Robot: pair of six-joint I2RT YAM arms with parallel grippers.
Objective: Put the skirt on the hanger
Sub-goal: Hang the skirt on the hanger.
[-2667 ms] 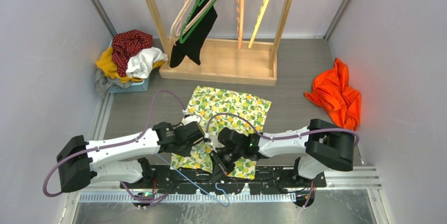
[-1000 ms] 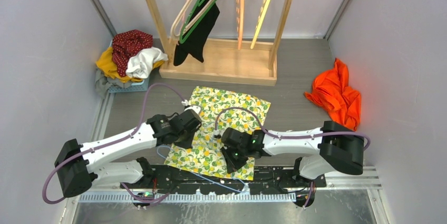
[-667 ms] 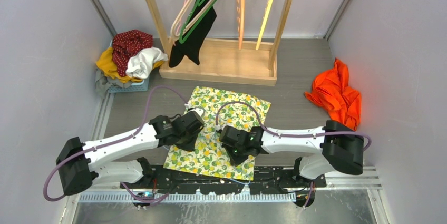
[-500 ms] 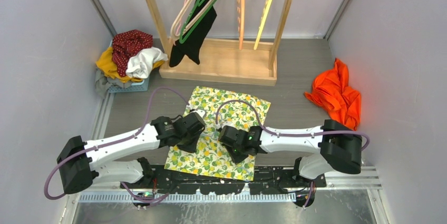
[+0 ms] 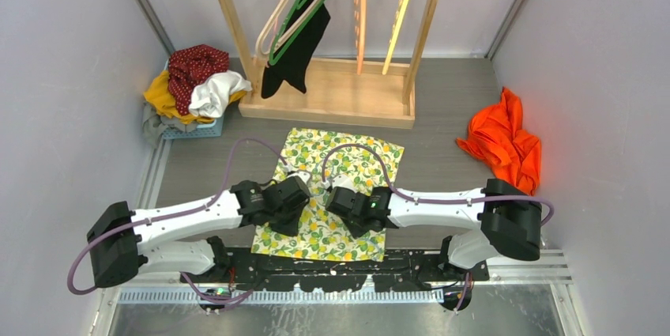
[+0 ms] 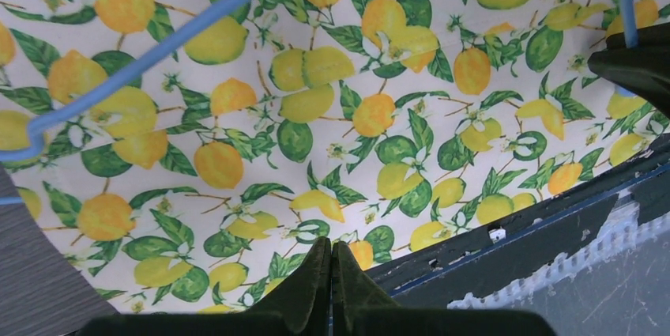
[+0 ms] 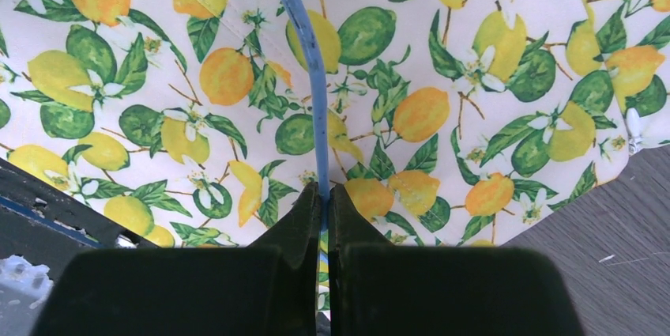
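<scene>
The lemon-print skirt (image 5: 348, 158) lies flat on the table in front of the rack. A thin blue hanger (image 7: 304, 35) lies over its near half and also shows in the left wrist view (image 6: 197, 28). My right gripper (image 7: 324, 190) is shut on one of the hanger's bars, low over the skirt (image 7: 474, 75). My left gripper (image 6: 332, 245) is shut too, with nothing between its fingers, just above the skirt (image 6: 316, 115) near its front edge. In the top view the left gripper (image 5: 286, 221) and the right gripper (image 5: 357, 221) sit side by side; the arms hide the hanger.
A wooden rack (image 5: 328, 99) stands at the back with several hangers and a black garment on a green hanger (image 5: 304, 12). A basket of clothes (image 5: 193, 87) sits at the back left. An orange cloth (image 5: 506, 142) lies at the right. The black base rail (image 6: 537, 225) runs along the skirt's near edge.
The right gripper has moved away from the near edge and onto the skirt, bringing the blue hanger with it. The skirt's near part now lies flatter.
</scene>
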